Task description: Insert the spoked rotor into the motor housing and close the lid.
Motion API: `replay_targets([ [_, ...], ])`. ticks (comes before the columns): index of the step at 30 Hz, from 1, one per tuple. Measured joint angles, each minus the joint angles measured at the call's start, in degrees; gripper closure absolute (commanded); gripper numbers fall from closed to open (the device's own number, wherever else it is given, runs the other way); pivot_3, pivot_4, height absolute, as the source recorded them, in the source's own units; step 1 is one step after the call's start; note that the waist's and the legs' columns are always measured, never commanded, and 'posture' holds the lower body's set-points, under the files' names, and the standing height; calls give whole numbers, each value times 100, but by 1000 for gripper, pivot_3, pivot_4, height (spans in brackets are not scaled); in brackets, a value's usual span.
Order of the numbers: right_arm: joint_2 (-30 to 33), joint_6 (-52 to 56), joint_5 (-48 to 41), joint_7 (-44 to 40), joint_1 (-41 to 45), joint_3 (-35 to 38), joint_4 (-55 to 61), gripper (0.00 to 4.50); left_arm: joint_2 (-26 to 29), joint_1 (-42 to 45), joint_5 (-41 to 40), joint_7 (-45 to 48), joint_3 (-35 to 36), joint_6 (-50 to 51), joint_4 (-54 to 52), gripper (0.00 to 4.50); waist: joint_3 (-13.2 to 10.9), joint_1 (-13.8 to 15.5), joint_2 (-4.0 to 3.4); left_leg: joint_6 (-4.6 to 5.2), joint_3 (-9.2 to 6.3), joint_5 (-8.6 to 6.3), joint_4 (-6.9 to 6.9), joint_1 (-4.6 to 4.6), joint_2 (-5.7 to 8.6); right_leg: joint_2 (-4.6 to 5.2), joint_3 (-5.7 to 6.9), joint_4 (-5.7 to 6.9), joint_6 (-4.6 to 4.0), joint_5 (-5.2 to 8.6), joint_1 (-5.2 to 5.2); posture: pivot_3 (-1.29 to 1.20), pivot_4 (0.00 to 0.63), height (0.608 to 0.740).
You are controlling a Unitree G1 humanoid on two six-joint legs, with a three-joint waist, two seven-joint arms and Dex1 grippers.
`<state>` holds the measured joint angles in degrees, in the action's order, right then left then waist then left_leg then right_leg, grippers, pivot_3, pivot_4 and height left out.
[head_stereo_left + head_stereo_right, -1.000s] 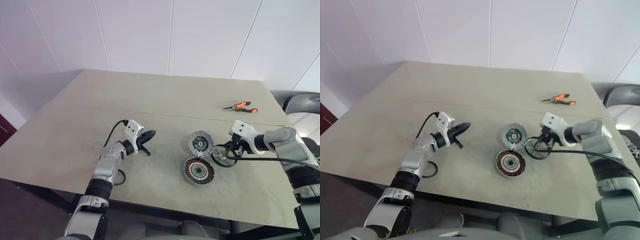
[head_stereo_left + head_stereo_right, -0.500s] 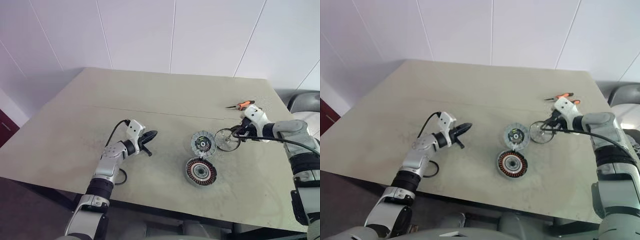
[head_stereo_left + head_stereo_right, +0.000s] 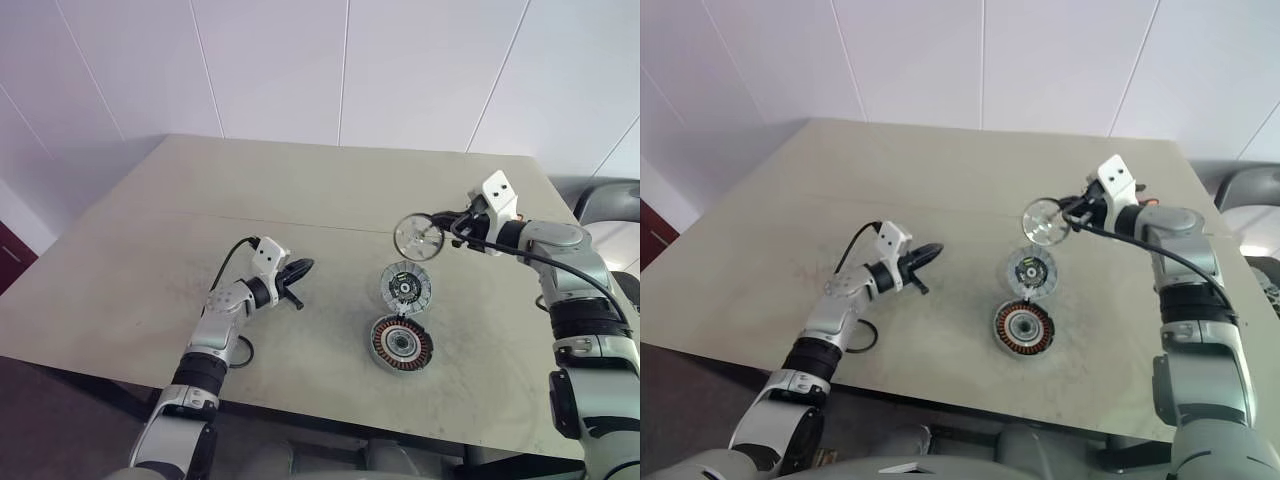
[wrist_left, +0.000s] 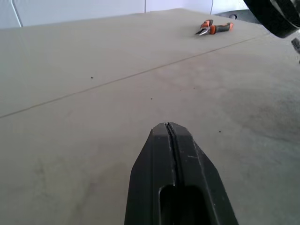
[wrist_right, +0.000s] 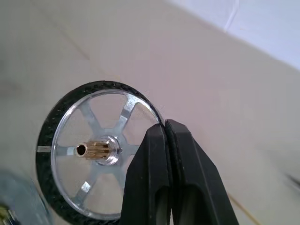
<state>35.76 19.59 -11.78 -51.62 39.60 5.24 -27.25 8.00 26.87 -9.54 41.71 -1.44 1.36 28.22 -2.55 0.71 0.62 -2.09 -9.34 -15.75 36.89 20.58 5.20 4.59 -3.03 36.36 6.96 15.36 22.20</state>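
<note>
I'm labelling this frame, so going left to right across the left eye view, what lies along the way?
Left end effector → motor housing → spoked rotor, held off the table → right end effector.

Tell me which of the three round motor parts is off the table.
The spoked rotor, gripped at its rim by the right gripper; housing and lid lie on the table.
</note>
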Motion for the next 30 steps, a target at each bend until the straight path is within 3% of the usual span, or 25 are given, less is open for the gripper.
replay_targets([
  [11,-852,47,-652,944,127,563,123,4485,-786,119,-2324,35,1001,1651,-1013,4500,0,-33,-1,0,-1,0,0,1,0,-1,0,3,0,0,4,0,0,740],
  [17,-1206,70,-944,1060,150,650,126,4485,-1000,125,-2883,-89,1063,2495,-1107,4500,0,-50,-2,0,0,1,2,-4,0,-3,-1,6,0,0,0,0,0,740],
  [20,-1336,91,-1010,1043,151,644,128,4500,-1103,217,-3089,-200,1204,2733,-1003,3896,0,-55,-2,0,0,1,2,-3,0,-3,-1,6,0,0,1,0,0,740],
  [30,-1563,-138,-1023,1076,269,573,-10,4500,-1371,487,-4183,-481,1813,3727,-923,467,0,-149,-2,0,-1,1,1,-2,1,-3,-1,5,0,0,1,0,0,740],
])
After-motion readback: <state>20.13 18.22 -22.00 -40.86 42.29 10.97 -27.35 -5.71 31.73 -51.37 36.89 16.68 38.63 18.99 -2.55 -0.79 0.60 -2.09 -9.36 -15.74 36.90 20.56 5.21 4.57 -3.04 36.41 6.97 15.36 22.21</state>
